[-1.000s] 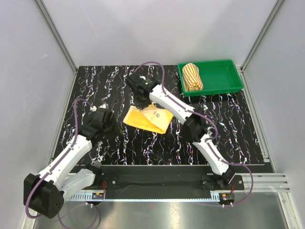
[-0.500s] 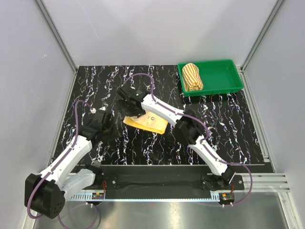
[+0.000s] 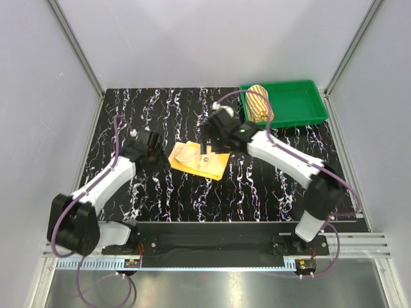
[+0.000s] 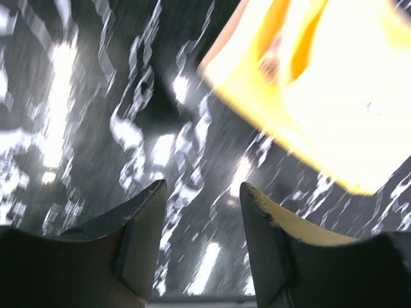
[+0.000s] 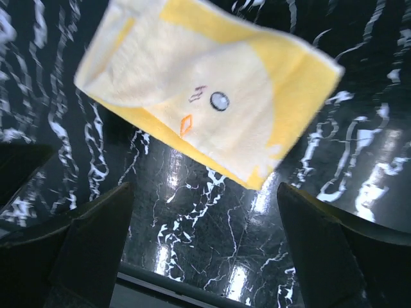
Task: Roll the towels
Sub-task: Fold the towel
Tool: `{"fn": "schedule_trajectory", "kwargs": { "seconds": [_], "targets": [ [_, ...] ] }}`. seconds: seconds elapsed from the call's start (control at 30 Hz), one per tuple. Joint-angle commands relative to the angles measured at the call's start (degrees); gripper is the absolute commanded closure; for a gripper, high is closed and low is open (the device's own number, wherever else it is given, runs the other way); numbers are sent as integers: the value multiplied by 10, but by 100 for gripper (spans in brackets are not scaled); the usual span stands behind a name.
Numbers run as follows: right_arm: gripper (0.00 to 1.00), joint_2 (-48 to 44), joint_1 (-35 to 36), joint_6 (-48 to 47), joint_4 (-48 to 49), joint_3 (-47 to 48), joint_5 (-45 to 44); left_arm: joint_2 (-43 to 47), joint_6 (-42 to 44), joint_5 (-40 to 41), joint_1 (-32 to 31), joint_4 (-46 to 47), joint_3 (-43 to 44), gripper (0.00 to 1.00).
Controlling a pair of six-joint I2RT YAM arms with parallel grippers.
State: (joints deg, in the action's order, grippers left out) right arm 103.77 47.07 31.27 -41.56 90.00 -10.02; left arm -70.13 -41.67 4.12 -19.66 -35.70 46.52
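The yellow towel [image 3: 196, 160] lies on the black marbled table [image 3: 257, 186], its left end folded over with the paler side up. In the right wrist view the yellow towel [image 5: 212, 96] shows a small printed face. My right gripper [image 3: 210, 142] hovers over the towel's far right edge; the right gripper [image 5: 204, 215] is wide open with only table between its fingers. Just left of the towel, my left gripper [image 3: 158, 154] is open and holds nothing. The left wrist view is blurred, with the left gripper [image 4: 202, 199] near the towel [image 4: 321, 96]. The striped towel [image 3: 259, 102] lies rolled in the tray.
The green plastic tray [image 3: 298, 102] stands at the table's back right corner. Grey walls with metal frame posts close in the table on the left, back and right. Both arm bases sit on the black rail [image 3: 212, 240] at the near edge.
My right gripper pulled the towel's edge leftward, opened, and swung back to the towel's right side. The towel's left end now lies folded over. My left gripper moved toward the towel and widened.
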Motion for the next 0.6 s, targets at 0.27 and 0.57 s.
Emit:
{"fn": "schedule_trajectory", "kwargs": {
  "seconds": [0.27,0.57],
  "targets": [
    [3,-123,-116,81,164,-233,125,-249,82,-38,18,79,250,42],
    [9,-55,-136,107,276,-298,248,-327,110,-108,18,88,267,39]
  ]
}}
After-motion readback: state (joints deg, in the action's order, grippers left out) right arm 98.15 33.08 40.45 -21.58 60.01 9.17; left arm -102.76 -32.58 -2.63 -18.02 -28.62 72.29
